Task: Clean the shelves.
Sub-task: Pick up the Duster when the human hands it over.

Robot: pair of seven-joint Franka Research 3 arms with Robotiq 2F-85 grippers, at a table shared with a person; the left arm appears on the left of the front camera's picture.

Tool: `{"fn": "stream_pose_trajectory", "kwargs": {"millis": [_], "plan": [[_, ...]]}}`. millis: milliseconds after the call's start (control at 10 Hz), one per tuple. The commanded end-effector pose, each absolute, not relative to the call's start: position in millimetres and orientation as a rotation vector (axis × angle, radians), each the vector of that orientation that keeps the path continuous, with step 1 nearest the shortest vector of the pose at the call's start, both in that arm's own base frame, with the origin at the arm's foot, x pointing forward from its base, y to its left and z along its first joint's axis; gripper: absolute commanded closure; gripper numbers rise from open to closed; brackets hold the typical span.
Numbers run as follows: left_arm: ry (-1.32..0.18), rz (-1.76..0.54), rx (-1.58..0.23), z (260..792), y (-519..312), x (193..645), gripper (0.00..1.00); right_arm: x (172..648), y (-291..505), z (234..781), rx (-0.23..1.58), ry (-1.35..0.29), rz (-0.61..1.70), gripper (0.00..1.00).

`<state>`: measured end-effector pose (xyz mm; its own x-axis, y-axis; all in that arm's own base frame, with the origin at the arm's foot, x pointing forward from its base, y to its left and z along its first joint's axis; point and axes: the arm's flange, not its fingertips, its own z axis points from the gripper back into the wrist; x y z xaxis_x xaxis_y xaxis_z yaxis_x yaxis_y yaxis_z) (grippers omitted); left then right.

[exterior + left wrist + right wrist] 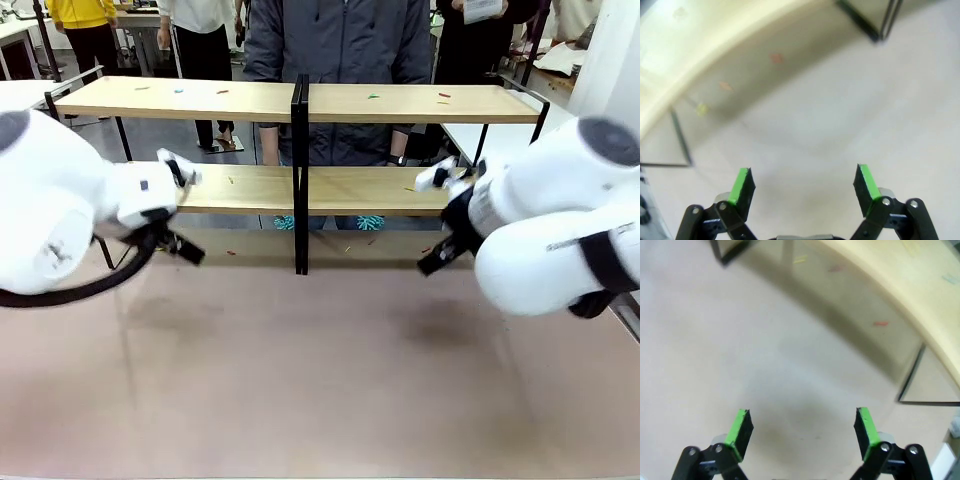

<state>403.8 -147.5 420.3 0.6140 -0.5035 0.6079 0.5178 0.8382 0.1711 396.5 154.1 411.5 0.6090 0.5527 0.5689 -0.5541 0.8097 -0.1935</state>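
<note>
Shelves [180, 99] carry coloured scraps [373, 97], with left claw [804, 182] and right claw [802, 426] both spread.

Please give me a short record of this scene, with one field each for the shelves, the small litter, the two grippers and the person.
shelves: two tiers of light wood boards in a black frame, at the far side of the table
scraps: small coloured bits on both boards and on the table under the lower board
left gripper: open, holding nothing, above the table in front of the shelves
right gripper: open, holding nothing, above the table in front of the shelves
person: stands behind the shelves, dark jacket
</note>
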Motion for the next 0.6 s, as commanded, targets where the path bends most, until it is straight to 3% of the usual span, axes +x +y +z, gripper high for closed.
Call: {"fn": "stream_pose_trajectory", "kwargs": {"millis": [0, 200, 500], "plan": [[-0.981, -0.616, -0.029, 509, -106, 282, 0.0, 322, 113, 515, -0.075, -0.872, 0.602, 0.0], [-1.114, -0.647, -0.031, 539, -72, 216, 0.0, 276, 99, 565, -0.096, -0.958, 0.629, 0.0], [-1.119, -0.631, -0.107, 527, -47, 202, 0.0, 274, 103, 564, -0.099, -0.971, 0.625, 0.0]]}}
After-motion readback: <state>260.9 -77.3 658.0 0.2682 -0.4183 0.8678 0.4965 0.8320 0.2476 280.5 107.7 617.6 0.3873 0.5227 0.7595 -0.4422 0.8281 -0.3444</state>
